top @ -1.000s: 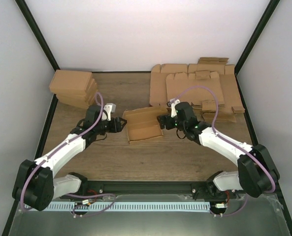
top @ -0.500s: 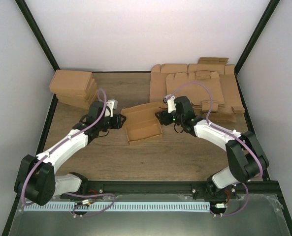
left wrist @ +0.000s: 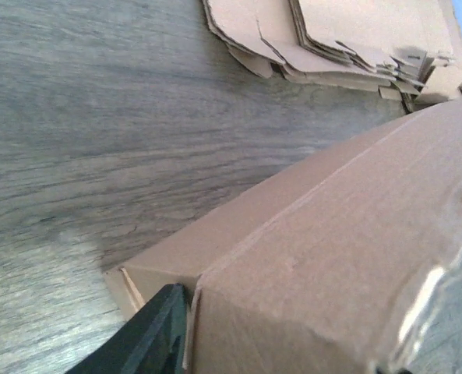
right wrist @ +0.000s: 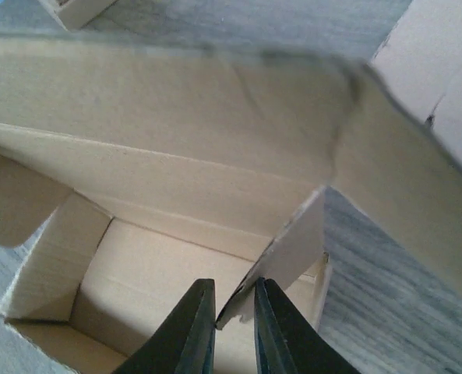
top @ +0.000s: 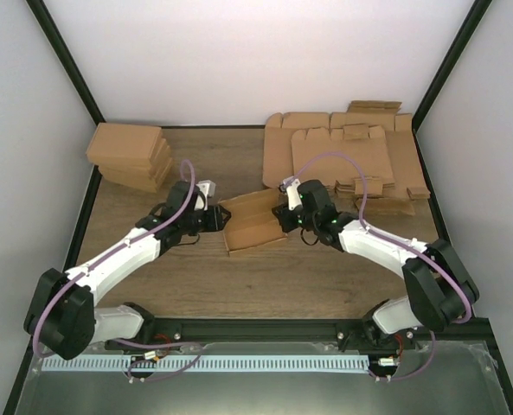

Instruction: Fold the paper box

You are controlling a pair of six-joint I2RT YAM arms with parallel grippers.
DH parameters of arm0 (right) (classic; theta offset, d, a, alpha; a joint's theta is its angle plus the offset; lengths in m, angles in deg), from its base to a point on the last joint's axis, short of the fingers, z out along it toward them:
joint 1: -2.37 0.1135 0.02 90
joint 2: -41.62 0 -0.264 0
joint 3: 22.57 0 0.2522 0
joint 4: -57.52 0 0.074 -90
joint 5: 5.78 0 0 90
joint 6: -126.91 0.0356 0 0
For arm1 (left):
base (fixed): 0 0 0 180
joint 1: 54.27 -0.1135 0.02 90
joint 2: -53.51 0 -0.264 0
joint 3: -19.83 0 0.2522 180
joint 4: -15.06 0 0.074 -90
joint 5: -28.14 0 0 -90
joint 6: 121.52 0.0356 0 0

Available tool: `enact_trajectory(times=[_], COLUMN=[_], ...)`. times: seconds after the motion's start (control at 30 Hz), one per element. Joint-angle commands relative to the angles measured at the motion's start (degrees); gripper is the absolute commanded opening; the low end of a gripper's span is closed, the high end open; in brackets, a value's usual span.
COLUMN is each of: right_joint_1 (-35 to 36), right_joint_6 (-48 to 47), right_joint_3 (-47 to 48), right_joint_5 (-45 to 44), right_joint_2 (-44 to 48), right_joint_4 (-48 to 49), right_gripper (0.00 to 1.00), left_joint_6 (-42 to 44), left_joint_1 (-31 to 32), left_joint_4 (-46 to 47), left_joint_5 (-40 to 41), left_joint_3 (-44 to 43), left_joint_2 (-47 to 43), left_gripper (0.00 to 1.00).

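The paper box (top: pixel 254 223) sits mid-table as a half-formed open tray, with its lid panel raised at the back. My left gripper (top: pixel 215 218) is at its left end. In the left wrist view the box (left wrist: pixel 324 257) fills the space between the jaws, and one dark finger (left wrist: pixel 156 335) presses against its corner; the other finger is almost out of frame. My right gripper (top: pixel 284 216) is at the box's right end. There its two fingers (right wrist: pixel 193 331) stand close together, pinching the small side flap (right wrist: pixel 293 249) above the tray's floor (right wrist: pixel 153 273).
A stack of shallow folded boxes (top: pixel 131 154) stands at the back left. Overlapping flat cardboard sheets (top: pixel 351 156) cover the back right and also appear as sheets (left wrist: pixel 340 39) at the top of the left wrist view. Bare wood lies in front of the box.
Both grippers have moved inward to the box ends. The right jaws went from wide to nearly together on the side flap. The left jaws also narrowed onto the box's left end.
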Motion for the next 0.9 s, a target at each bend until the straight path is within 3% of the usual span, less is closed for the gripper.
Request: enact_trajectory(times=[0.0,0.13,0.33,0.87], right_joint_1=[1.96,2.08,2.09,2.68], right_joint_6=[1.54,2.95,3.89,5.59], right_joint_3=[-1.08,-2.28,-2.45,-11.05], right_joint_5=[-1.97,-5.0,-4.05,-2.37], right_joint_2=[1.4,1.83,3.12,5.3], right_joint_4=[-0.21,0.12,-0.32,1.11], right_gripper=[0.16,0.15,0.15,0.15], left_joint_6=[-4.54,-6.46,-6.79,-7.7], left_joint_1=[3.11,4.33,4.4,5.5], left_joint_4=[1.62,2.65,3.58,5.21], left_joint_5=[2.78,5.37,5.64,3.97], left_joint_3=[-1.45,-0.49,0.91,6.5], left_joint_2=[0.62,0.29,-0.22,-1.06], left_gripper=[0.4,0.46,0.36,0.31])
